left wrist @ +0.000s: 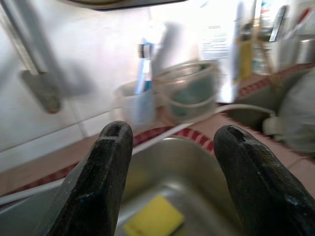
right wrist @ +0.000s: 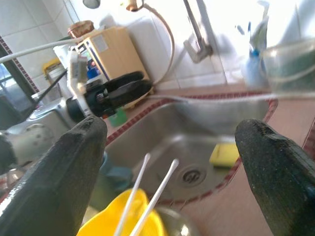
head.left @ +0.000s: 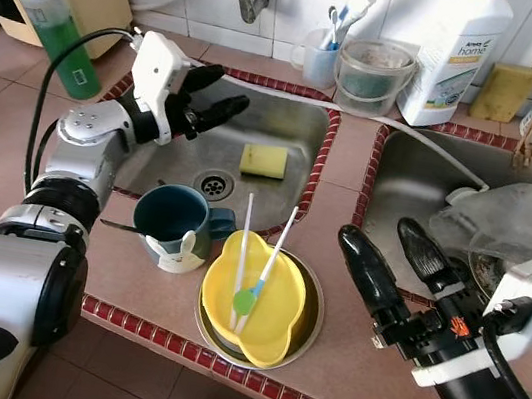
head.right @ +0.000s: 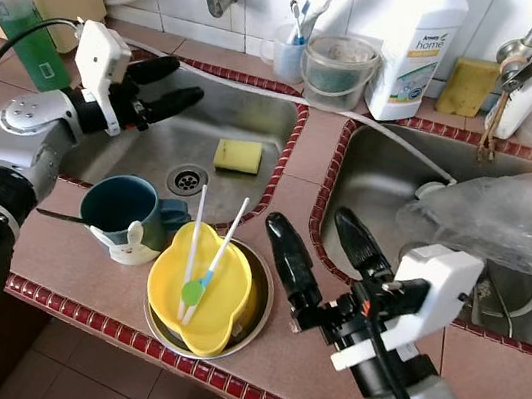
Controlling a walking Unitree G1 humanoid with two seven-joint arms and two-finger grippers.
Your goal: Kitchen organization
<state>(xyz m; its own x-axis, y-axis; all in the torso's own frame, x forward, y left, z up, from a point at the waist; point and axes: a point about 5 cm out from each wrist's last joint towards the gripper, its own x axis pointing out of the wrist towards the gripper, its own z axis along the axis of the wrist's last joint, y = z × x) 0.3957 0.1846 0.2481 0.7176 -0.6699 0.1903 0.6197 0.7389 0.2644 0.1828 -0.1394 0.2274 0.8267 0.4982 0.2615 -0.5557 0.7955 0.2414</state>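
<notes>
A yellow flower-shaped plate (head.left: 253, 294) holding two white sticks joined by a round green clip sits in a steel bowl (head.left: 306, 329) on the tiled counter front. Beside it stands a dark blue mug (head.left: 171, 219) with a white rabbit figure on its side. A yellow sponge (head.left: 264, 160) lies in the left sink (head.left: 297, 129). My left gripper (head.left: 224, 94) hovers open over the left sink's rim, empty. Over the counter right of the plate, my right gripper (head.left: 387, 237) is open and empty too.
A green soap bottle (head.left: 65, 31) stands at the back left. Behind the sinks are a toothbrush cup (head.left: 320, 58), a clear tub (head.left: 373, 78), a white detergent bottle (head.left: 458, 53) and a yellow sponge (head.left: 503, 91). A clear plastic bag (head.left: 525, 225) fills the right sink. A white hose (head.left: 417, 140) crosses the divider.
</notes>
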